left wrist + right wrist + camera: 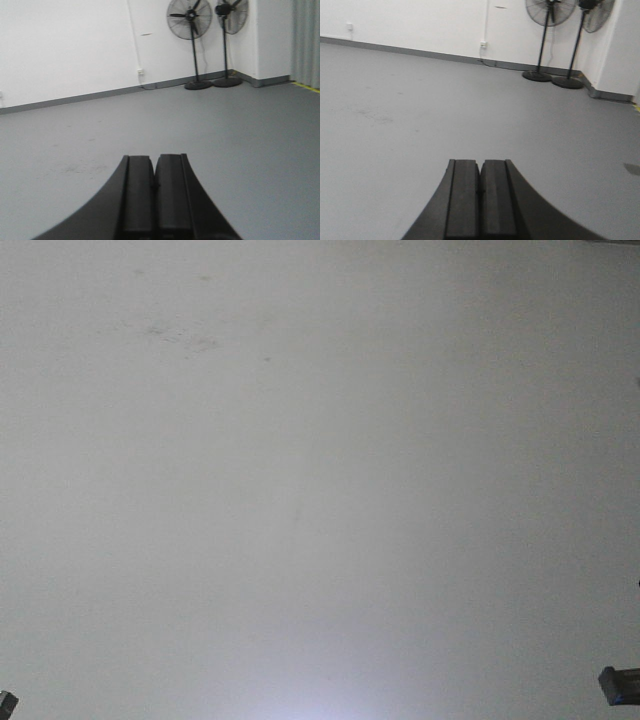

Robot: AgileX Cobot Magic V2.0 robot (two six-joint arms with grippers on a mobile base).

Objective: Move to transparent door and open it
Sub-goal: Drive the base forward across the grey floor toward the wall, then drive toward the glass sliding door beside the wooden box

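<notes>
The transparent door is out of view in all three views. Bare grey floor fills the front view. My left gripper (pixel 154 159) is shut, its two black fingers pressed together with nothing between them, pointing over bare grey floor (pixel 100 130). My right gripper (pixel 480 163) is likewise shut and empty above the grey floor (pixel 420 100). Small dark corners of the arms show at the bottom left (pixel 6 704) and bottom right (pixel 620 684) of the front view.
Two black pedestal fans (pixel 192 40) (pixel 227 30) stand by the white back wall (pixel 70 45) with its grey skirting; both fans (pixel 545 35) (pixel 577 45) also show in the right wrist view. A wall corner (pixel 620 50) juts out at right. A grey curtain (pixel 305 42) hangs at far right.
</notes>
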